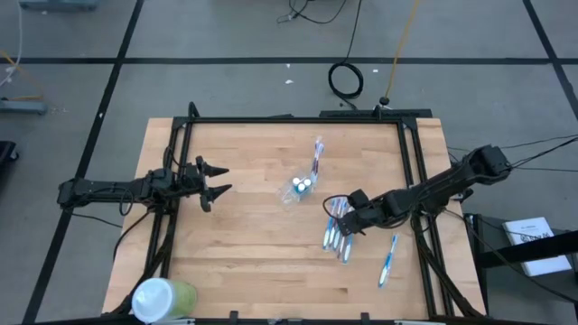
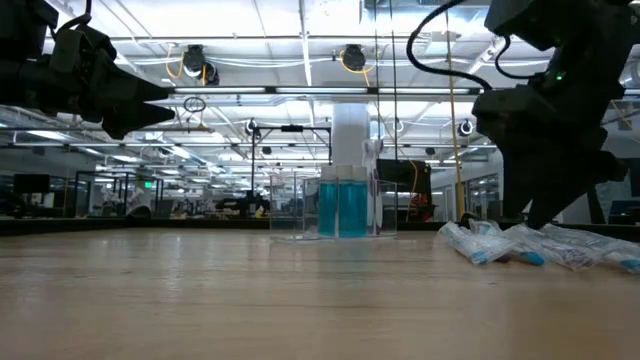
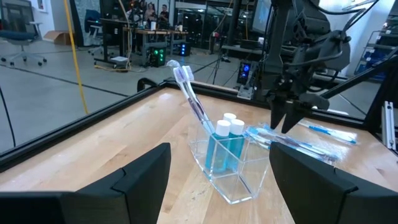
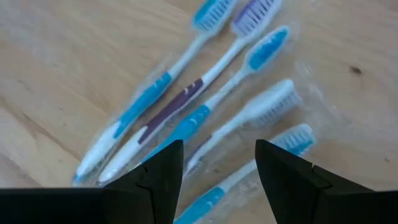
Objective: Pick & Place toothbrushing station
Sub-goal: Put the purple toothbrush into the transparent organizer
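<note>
A small clear plastic cup (image 1: 296, 190) stands on the table's middle and also shows in the left wrist view (image 3: 227, 165). It holds three white-capped teal tubes (image 3: 225, 140) and a wrapped toothbrush (image 3: 189, 93) that leans on its rim. Several wrapped blue-and-white toothbrushes (image 1: 336, 230) lie side by side on the table right of the cup. One more toothbrush (image 1: 388, 260) lies nearer the right edge. My right gripper (image 4: 217, 168) is open just above the pile, fingers pointing down. My left gripper (image 1: 217, 181) is open and empty, left of the cup.
A green cup with a white lid (image 1: 163, 298) stands at the table's near left corner. A black frame rail (image 1: 298, 119) runs along the table's far edge and down both sides. Bare wood lies between my left gripper and the clear cup.
</note>
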Action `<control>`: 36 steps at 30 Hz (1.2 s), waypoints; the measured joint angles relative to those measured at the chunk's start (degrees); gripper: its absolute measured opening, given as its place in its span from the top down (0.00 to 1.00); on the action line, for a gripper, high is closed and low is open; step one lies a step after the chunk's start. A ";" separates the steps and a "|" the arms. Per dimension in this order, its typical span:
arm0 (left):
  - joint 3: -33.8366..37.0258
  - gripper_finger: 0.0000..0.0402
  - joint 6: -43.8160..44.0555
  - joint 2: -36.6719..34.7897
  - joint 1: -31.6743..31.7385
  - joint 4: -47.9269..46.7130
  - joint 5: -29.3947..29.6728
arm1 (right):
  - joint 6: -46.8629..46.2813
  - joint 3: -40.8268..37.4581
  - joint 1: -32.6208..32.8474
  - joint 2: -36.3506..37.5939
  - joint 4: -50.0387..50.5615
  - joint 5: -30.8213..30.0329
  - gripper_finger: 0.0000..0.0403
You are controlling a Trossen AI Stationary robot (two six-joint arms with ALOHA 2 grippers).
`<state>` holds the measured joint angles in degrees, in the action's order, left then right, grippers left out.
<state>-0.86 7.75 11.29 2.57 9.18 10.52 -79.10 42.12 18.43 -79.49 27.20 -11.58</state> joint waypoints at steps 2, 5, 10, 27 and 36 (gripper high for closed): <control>0.00 0.30 0.00 0.01 -0.01 0.01 0.00 | -0.86 -0.60 -0.08 -0.10 0.00 0.68 0.52; 0.00 0.30 0.00 0.00 0.00 0.00 0.00 | -1.96 -1.54 -0.37 -0.10 0.05 0.98 0.52; 0.00 0.30 0.00 0.00 -0.01 0.01 0.00 | -2.77 -3.30 -1.51 -0.06 0.44 0.99 0.52; 0.00 0.30 0.00 0.00 -0.01 0.01 0.00 | 0.27 -4.14 -3.91 1.66 0.56 1.27 0.52; 0.00 0.30 0.00 0.02 -0.01 -0.01 0.00 | 1.09 -4.14 -5.22 3.05 0.78 -0.76 0.52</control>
<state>-0.86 7.75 11.31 2.57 9.17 10.52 -78.01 37.98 13.22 -76.44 27.97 -12.34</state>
